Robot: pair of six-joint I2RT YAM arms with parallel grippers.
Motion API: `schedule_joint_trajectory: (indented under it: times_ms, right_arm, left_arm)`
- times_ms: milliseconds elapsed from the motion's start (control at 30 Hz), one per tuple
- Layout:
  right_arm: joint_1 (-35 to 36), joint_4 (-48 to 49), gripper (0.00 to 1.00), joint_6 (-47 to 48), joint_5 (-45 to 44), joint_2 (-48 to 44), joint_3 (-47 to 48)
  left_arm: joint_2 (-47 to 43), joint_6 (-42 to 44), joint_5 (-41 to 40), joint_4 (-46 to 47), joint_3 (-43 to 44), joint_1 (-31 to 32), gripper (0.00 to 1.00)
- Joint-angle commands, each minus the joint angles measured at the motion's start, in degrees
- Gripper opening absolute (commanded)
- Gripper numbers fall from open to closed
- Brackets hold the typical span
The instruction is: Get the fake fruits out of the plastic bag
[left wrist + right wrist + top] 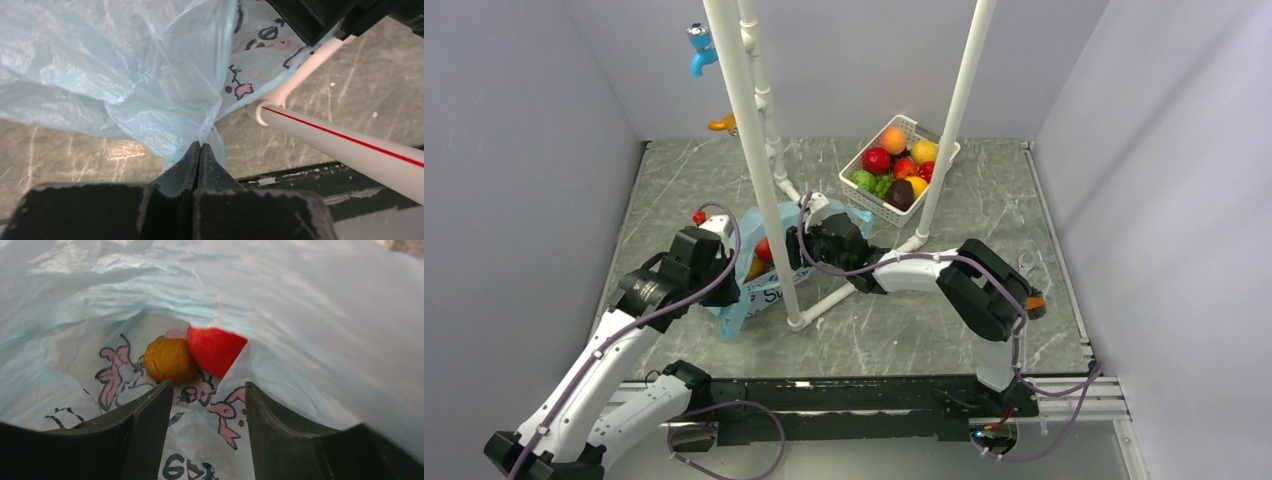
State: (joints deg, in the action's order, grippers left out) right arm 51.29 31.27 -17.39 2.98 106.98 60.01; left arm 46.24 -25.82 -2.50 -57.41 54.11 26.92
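Right wrist view looks into the mouth of the plastic bag [310,315], where a red fruit [215,350] and an orange fruit [170,361] lie touching on the printed panel. They are just beyond the right tool [207,390], whose jaws stand apart with nothing between them. From the left wrist, the left tool [200,148] is pinched tight on a gathered fold of the bag's blue film. Overhead, the bag sits on the table [924,320] beside a white pipe [759,190], very close to the basket [874,207].
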Motion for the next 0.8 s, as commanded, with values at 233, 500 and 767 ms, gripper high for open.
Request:
schedule_joint_trajectory:
  times_ms: [233,500,767]
  right_arm:
    - [0.5,-0.6,0.77,6.7,5.8,8.6,13.1]
    - [1.0,0.1,0.91,11.0,3.3,15.4,19.6]
    - [4.0,1.0,1.00,20.2,-2.6,19.0,23.1]
  left_arm:
    - [-5.0,-3.3,-5.6,5.5,-6.5,-0.1,0.00]
    - [-3.1,-2.5,-3.5,6.4,-6.6,0.0,0.00]
    - [-1.2,-3.0,-0.7,9.5,-6.8,0.0,0.00]
